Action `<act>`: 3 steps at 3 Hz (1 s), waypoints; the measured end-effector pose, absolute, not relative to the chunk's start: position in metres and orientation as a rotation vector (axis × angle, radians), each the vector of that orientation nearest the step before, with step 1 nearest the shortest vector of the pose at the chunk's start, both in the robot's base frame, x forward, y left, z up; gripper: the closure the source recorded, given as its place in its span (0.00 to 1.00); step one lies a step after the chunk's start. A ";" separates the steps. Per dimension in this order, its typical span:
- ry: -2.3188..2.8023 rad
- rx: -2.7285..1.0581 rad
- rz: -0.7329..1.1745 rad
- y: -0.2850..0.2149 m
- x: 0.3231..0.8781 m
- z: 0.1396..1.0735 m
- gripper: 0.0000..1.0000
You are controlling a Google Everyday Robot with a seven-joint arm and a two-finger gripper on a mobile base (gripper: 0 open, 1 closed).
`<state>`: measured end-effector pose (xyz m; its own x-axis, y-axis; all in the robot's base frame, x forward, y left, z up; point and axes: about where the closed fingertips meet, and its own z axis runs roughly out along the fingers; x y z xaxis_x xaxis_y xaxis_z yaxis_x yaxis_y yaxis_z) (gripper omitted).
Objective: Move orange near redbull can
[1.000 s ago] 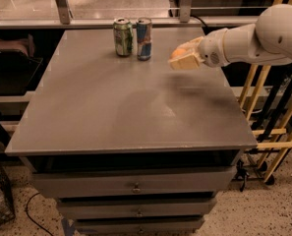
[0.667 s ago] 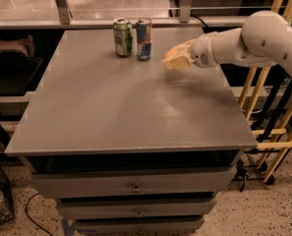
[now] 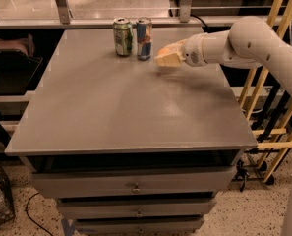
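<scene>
The grey table point(image 3: 111, 117) is bare across its near half, above a stack of drawers point(image 3: 135, 187). Further back, the gripper point(image 3: 166, 59) hovers just over the surface, a little to the right of the redbull can point(image 3: 144, 38). It looks pinched around the orange point(image 3: 174, 47), though only an orange patch shows above the pale pads, so the grip is likely rather than certain. The arm point(image 3: 253, 38) reaches in from the right, forearm nearly level, which suits carrying the fruit low towards the can. The green-and-white can point(image 3: 122, 37) stands just left of the redbull can, at the far edge.
</scene>
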<state>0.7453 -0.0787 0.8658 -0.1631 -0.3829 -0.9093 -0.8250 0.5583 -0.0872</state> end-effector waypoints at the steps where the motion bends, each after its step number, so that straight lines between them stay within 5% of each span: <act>1: 1.764 -0.992 0.552 -0.071 0.758 0.860 1.00; 3: 1.747 -0.978 0.532 -0.062 0.776 0.848 1.00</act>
<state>0.7765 -0.0621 0.8482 -0.1502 -0.3636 -0.9194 -0.8146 0.5725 -0.0934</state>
